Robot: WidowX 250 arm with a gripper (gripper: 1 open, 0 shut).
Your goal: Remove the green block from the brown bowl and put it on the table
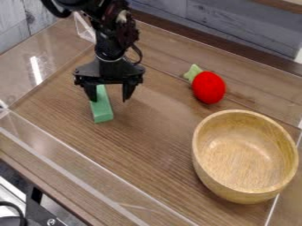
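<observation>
Block (104,107) and bowl (245,154) are already apart: the green block rests on the table (160,132) at left of centre, the brown bowl empty at lower right. The gripper (109,86) stands over the block, jaws spread wide either side, gripping nothing. Only backing away seems left. Whether a fingertip touches the block is hidden.

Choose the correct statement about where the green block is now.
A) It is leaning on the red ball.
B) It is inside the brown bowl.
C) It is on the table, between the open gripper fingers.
C: the green block stands on the table under the open gripper; the brown bowl holds nothing.
</observation>
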